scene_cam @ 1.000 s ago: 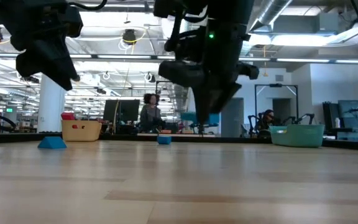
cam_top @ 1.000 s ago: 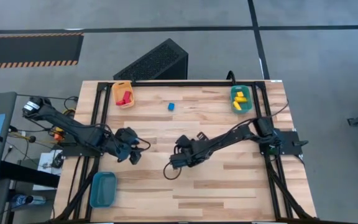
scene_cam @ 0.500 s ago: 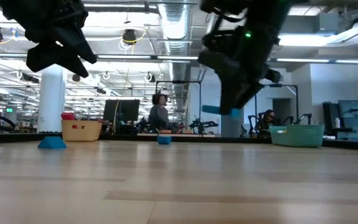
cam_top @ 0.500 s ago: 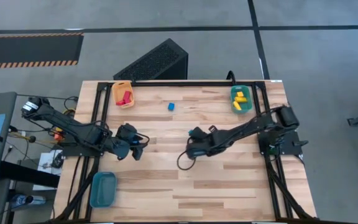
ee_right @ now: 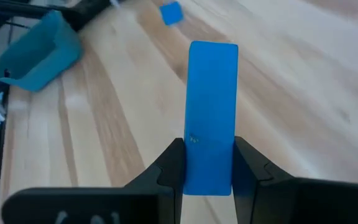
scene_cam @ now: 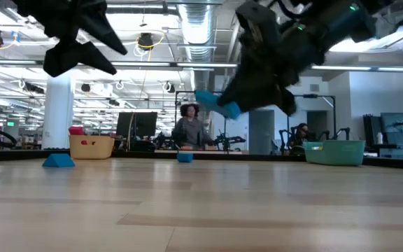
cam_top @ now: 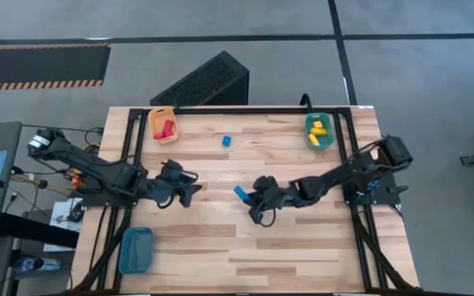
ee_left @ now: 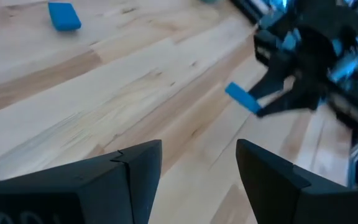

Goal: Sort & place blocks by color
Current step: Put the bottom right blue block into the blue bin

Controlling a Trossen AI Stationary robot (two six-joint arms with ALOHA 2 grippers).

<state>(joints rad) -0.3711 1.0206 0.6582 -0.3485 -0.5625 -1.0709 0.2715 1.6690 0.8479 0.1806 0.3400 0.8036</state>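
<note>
At the table's near left corner, a blue bin (cam_top: 136,249) is set. Mid-table, a blue bar (cam_top: 241,193) is clamped by the right gripper (cam_top: 252,197) above the wood; the left gripper (cam_top: 189,191) is held open. Farther off, a blue cube (cam_top: 226,141) is seen.

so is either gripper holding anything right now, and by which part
The right gripper pinches a long flat blue plastic bar block by one end; the rest sticks out past its fingers, above the wooden table. The left gripper is open and empty.

blue bar (ee_right: 211,118) lower end hidden between right end effector (ee_right: 209,168) fingers
</note>
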